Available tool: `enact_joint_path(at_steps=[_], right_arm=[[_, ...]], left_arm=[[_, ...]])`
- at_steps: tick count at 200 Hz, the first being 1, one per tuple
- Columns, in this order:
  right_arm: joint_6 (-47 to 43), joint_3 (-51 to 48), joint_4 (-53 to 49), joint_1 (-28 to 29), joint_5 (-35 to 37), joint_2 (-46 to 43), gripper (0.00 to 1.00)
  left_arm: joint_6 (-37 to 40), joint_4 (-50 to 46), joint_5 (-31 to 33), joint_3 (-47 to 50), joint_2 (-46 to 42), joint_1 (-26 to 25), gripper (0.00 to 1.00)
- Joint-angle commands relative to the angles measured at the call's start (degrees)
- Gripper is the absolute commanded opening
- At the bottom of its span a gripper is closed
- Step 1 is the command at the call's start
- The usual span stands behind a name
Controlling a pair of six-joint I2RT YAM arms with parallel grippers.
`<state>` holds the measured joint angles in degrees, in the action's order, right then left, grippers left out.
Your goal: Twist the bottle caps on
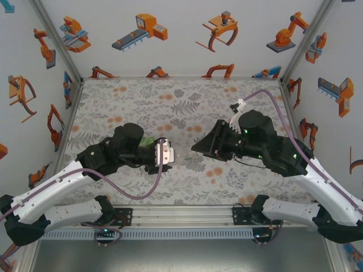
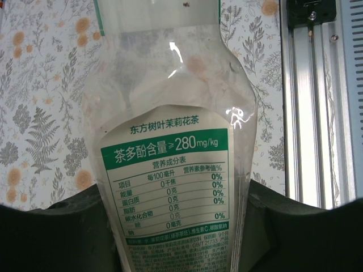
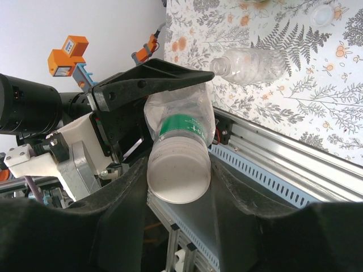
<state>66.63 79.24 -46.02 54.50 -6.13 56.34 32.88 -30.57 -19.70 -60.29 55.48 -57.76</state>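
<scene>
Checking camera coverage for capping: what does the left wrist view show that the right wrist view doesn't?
Left wrist: the printed nutrition label on the held bottle. Right wrist: the white cap on that bottle's end, pinched by the right claw; an uncapped bottle lying on the floral tablecloth; a loose cap. Both: the held bottle in the left claw, the tablecloth, the aluminium rail.

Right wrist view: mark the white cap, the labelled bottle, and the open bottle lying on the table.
white cap [image 3: 178,177]: right wrist view, middle of its flat top.
labelled bottle [image 3: 182,128]: right wrist view, green label band.
open bottle [image 3: 255,65]: right wrist view, middle of its clear body.
</scene>
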Motion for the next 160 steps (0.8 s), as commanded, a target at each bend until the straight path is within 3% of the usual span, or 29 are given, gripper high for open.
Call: enact_joint_path(at_steps=[1,31,50,102,160], right_arm=[[-1.1,1.3,0.2,-0.2,0.6,0.8,0.35],[-1.8,1.2,-0.2,-0.2,1.3,0.9,0.27],[-3.6,1.5,-1.4,-0.3,2.4,1.5,0.25],[-15.5,9.6,-15.6,-6.1,6.5,7.9,0.23],[-34.6,21.8,-26.6,-19.9,7.9,20.9,0.21]], left_arm=[[1.2,1.7,-2.1,-1.1,-0.1,-0.3,0.13],[0.8,2.6,-0.7,-0.7,-0.4,-0.3,0.59],[0.6,3.5,0.0,-0.3,-1.0,-0.3,0.73],[-1.0,4.4,2.2,0.6,-2.5,-0.3,0.8],[-10.0,6.1,12.1,1.7,-3.5,-0.3,0.79]])
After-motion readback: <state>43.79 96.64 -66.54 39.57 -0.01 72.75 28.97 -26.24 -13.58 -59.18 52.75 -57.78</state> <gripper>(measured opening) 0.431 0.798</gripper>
